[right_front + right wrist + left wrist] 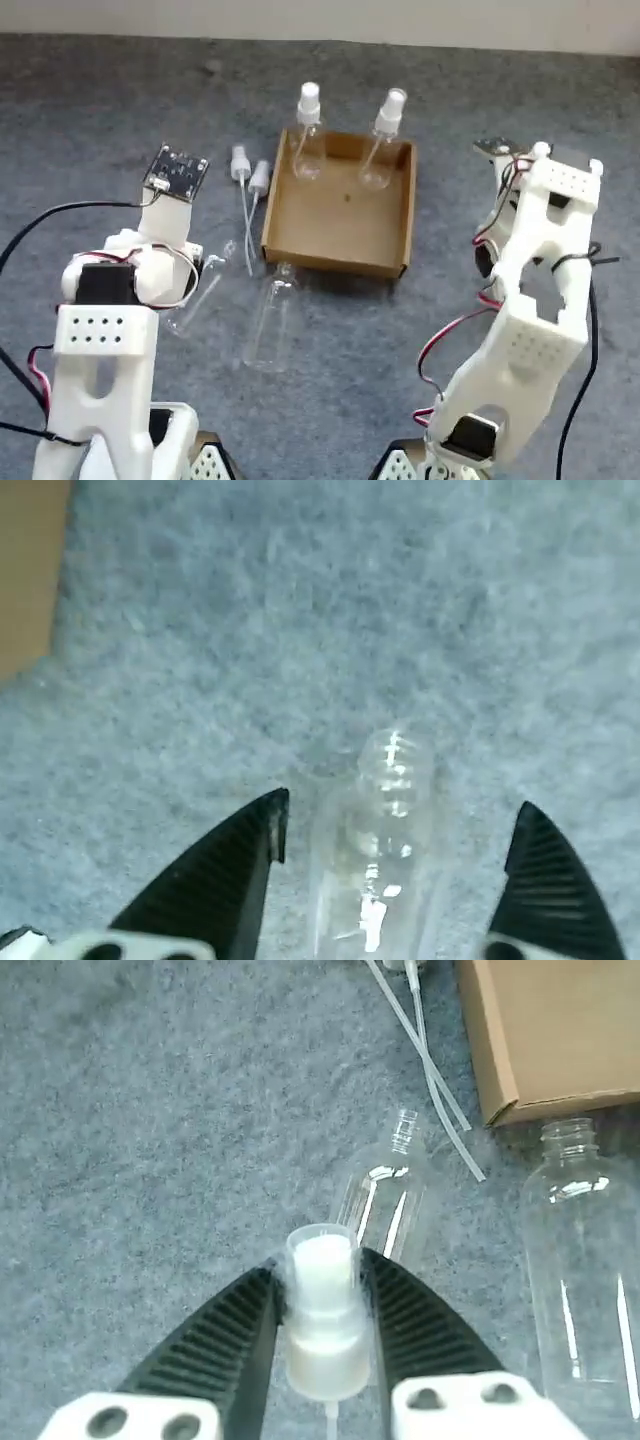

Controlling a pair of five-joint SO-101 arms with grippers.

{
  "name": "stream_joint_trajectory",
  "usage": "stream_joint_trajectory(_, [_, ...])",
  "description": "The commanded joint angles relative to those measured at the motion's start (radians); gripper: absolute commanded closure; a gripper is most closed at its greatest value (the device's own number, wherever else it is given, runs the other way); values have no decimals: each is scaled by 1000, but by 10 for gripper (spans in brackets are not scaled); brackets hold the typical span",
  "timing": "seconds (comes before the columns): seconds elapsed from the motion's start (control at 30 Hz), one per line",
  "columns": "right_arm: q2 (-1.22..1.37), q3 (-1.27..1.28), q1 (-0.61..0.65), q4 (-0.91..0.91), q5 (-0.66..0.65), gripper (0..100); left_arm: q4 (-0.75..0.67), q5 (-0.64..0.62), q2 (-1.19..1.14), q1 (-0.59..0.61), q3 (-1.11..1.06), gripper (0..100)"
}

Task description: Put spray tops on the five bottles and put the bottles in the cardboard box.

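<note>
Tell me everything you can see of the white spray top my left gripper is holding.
The white plastic spray top has a clear cap over its head, a wider collar beneath and a thin dip tube starting below that. The left gripper is shut on it, with its black ribbed fingers pressing both sides. It is held over the grey carpet, apart from the uncapped clear bottle lying beyond it, and is not yet fitted to any bottle.

Capped bottles [308,140] upright in cardboard box [340,228]; uncapped bottles [268,312] lying outside; spray top [322,1310] held, two loose
</note>
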State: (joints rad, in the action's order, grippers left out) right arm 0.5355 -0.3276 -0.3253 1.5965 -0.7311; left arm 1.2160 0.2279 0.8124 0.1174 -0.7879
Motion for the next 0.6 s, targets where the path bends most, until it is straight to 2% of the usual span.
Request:
stream_joint_trajectory(0.0, [15, -73, -42, 44, -43, 713, -18, -8, 21, 15, 7, 997])
stream_joint_trajectory(0.13, [28, -73, -45, 87, -92, 713, -18, -8, 21, 12, 7, 997])
stream_joint_trajectory(0.33, [31, -73, -45, 42, -38, 718, -18, -8, 21, 13, 7, 997])
stream_joint_trajectory(0.57, [28, -79, -45, 24, -20, 863, -18, -8, 21, 15, 7, 996])
